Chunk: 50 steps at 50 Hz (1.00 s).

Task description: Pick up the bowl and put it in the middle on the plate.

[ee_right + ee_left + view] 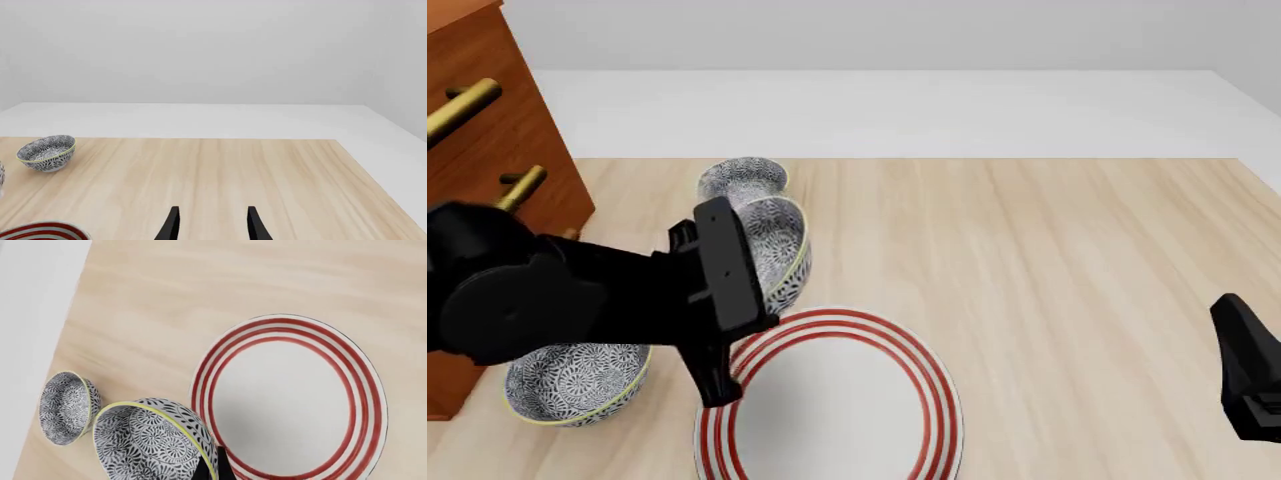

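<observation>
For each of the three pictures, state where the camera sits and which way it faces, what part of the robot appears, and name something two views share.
Left wrist view: behind the left gripper, looking down at the plate; dark fingertips clamp the held bowl.
Front view: fixed above the arms' side, facing forward and down; the left arm carries the bowl, the right gripper waits aside.
Right wrist view: behind the right gripper, looking level across the table; two spread fingertips show.
Shared: all three show the plate and the far bowl.

Illumination is bright, even and diffuse in all three views. Shadows on the tabletop [1068,250] are faint and soft-edged. No glare appears on the plate [287,400]. Focus is sharp throughout, with no edge distortion or blur.
</observation>
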Each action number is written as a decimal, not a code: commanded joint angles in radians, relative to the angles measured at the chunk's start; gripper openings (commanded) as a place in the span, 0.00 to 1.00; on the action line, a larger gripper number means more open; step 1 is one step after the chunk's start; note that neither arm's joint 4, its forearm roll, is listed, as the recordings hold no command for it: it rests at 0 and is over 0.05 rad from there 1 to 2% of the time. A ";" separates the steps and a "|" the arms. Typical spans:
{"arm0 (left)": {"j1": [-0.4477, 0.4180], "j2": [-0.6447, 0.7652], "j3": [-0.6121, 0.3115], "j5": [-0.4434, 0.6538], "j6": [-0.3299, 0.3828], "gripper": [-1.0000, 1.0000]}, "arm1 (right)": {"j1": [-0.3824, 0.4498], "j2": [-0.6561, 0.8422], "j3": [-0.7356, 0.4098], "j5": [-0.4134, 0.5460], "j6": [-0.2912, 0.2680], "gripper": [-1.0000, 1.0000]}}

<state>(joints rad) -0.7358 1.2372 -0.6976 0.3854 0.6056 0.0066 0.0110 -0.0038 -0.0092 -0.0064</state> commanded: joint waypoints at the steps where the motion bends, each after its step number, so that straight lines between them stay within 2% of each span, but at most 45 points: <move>1: -0.056 -0.037 0.025 0.031 0.017 0.00 | 0.000 0.000 0.000 0.000 0.000 1.00; 25: -0.173 0.014 0.001 0.071 0.014 0.00 | 0.000 0.000 0.000 0.000 0.000 1.00; 33: -0.225 0.069 0.021 0.041 0.010 0.00 | 0.000 0.000 0.000 0.000 0.000 1.00; 46: -0.239 0.086 0.016 0.024 0.003 0.00 | 0.000 0.000 0.000 0.000 0.001 1.00; 50: -0.266 0.114 0.026 0.006 -0.007 0.00 | 0.000 0.000 0.000 0.000 0.000 1.00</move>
<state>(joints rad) -0.9650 1.3153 -0.6764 0.4172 0.6065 0.0066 0.0110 -0.0038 -0.0092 -0.0063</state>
